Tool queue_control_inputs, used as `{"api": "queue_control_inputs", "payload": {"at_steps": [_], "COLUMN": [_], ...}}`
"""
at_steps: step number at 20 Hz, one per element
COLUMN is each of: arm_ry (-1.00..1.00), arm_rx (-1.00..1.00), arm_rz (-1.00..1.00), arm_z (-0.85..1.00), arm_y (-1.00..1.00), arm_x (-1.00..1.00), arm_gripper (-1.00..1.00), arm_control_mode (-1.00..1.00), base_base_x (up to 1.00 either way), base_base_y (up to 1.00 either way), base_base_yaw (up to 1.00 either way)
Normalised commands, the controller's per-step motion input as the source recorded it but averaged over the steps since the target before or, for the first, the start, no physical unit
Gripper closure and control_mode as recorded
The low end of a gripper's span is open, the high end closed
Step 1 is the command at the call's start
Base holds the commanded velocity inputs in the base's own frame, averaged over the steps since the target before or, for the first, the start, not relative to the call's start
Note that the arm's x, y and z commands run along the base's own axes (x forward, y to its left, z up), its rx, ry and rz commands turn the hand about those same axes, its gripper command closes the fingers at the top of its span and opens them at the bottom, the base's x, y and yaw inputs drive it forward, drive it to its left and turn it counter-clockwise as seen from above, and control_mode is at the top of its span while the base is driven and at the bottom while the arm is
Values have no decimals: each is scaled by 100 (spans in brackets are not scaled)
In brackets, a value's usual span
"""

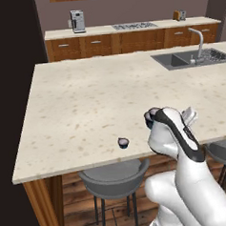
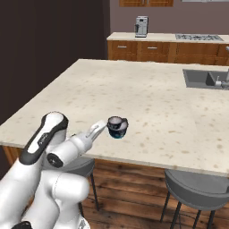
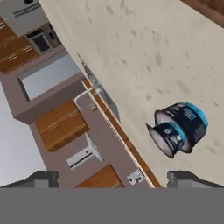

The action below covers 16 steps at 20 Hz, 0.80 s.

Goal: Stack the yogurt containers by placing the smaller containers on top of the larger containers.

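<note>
The room is a kitchen with a dull mauve wall and a dark wall panel (image 1: 11,69) on the island's far-left side. A wooden floor (image 2: 134,188) runs under everything.

The largest thing is the island counter (image 1: 94,97), pale beige speckled stone on a wood base. At 12 o'clock beyond it in the left base view stands the back counter (image 1: 128,28), with brown drawer fronts below. A grey sink (image 1: 190,58) with a curved tap is sunk into the island at 2 o'clock. Two grey stools (image 1: 114,178) are tucked under the near edge at 6 and 4 o'clock. On the back counter are a cooktop (image 1: 133,25), a silver coffee machine (image 1: 78,21) at 11 o'clock and a small toaster (image 1: 179,15) at 1 o'clock.

The white arm (image 1: 186,176) rises at 5 o'clock. The larger container (image 2: 117,126) stands upright on the island near its front edge, just off the tip of the hand in the right base view. The smaller container (image 1: 123,142) sits on the stone nearer the edge, apart from the wider cup and at 8 o'clock from it in the left base view. In the hand view the two cups overlap at 3 o'clock.

The gripper (image 3: 113,179) has its fingers spread wide, with nothing between them.
</note>
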Motion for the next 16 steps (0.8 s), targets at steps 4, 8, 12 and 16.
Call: {"api": "queue_control_inputs", "payload": {"at_steps": [4,8,12,16], "arm_ry": [1,3,1,5], "arm_rx": [0,0,-1,-10], "arm_rz": [3,0,0,-1], "arm_z": [100,100,100,100], "arm_y": [20,27,36,41], "arm_x": [-67,-65,-68,-66], "arm_gripper": [-100,-100,-100,-100], "arm_control_mode": [-100,-100,-100,-100], "base_base_x": [0,0,0,0], "base_base_y": [0,0,0,0], "base_base_yaw": [0,0,0,0]}}
